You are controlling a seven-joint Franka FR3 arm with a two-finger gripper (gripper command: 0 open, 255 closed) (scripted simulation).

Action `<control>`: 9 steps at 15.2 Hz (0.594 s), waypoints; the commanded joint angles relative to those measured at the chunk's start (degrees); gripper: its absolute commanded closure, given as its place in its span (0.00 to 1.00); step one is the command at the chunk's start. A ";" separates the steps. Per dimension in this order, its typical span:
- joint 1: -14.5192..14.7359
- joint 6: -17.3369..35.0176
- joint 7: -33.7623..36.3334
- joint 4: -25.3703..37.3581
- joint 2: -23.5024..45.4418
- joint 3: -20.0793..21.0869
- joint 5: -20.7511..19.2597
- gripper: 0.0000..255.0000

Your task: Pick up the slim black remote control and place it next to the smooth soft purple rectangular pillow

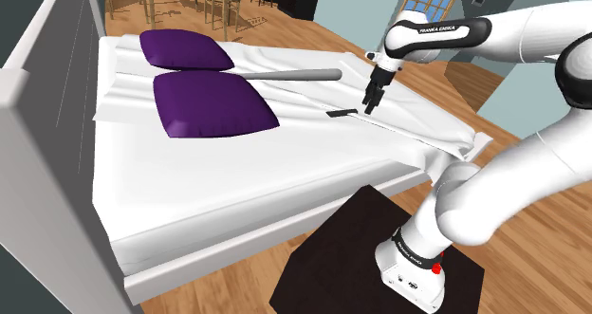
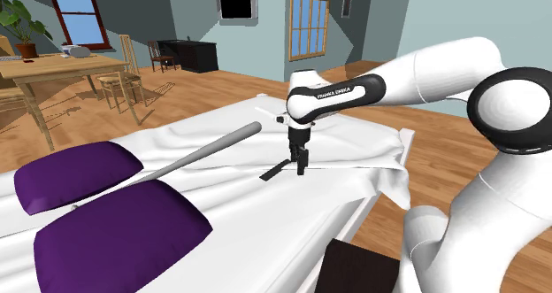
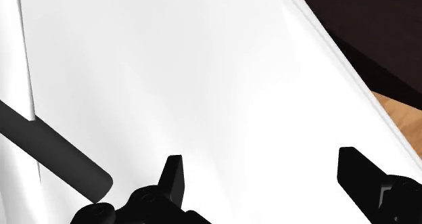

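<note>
Black remote [image 1: 339,114] flat on bed [image 1: 285,175], long axis toward purple pillow [image 1: 211,103]; pincer [image 1: 368,105] released, beside it.

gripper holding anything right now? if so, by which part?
Nothing is held. The gripper is open, with nothing between its fingers; the black remote lies on the bed beside it.

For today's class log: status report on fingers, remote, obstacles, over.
Fingers open, empty, over the bed. Remote on the sheet beside them, not held. Grey bat lies near, running toward the purple pillows.
</note>
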 commanded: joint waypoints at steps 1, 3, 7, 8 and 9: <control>1.48 2.08 -7.05 2.17 4.84 -3.03 1.88 0.00; 2.74 3.61 -14.35 5.22 10.60 -5.83 5.16 0.00; 2.43 5.20 -29.72 12.47 23.54 -8.53 14.41 0.00; 1.57 5.25 -33.34 14.53 26.76 -8.37 16.79 0.00; 0.35 5.19 -36.72 16.68 29.84 -7.78 18.96 0.00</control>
